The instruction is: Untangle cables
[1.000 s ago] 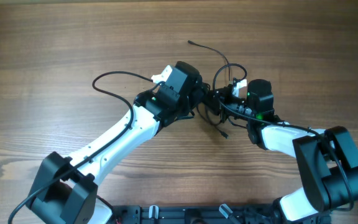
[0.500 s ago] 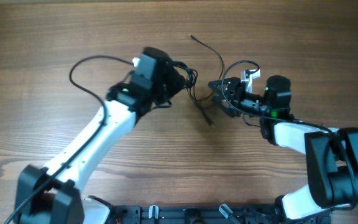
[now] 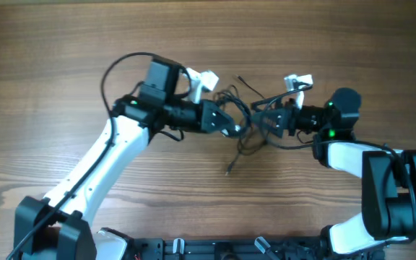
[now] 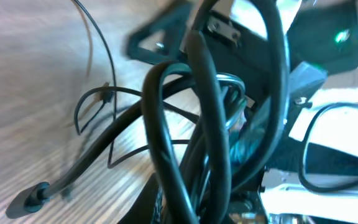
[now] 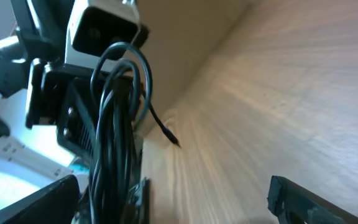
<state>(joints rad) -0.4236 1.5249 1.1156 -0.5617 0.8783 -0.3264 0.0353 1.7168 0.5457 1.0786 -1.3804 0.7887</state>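
The cables [image 3: 245,115] form a thin black tangle at the table's middle, between my two grippers. My left gripper [image 3: 227,124] points right and is shut on the tangle's left side. The left wrist view is filled by the looped cables [image 4: 210,124], and a plug end [image 4: 27,198] trails low on the wood. My right gripper [image 3: 267,121] points left at the tangle's right side with its fingers wide apart. The right wrist view shows that gripper [image 5: 166,194] open, the cable bundle [image 5: 114,124] hanging from my left gripper ahead.
One loose strand end [image 3: 230,169] lies toward the front, another [image 3: 240,78] toward the back. The left arm's own thick black cable loop [image 3: 121,66] arches over the wooden table [image 3: 49,58]. Both arm bases stand at the front edge.
My left gripper has shut on the cables and swung right with them. My right gripper let go and opened, backed off to the right, and now faces the tangle again.
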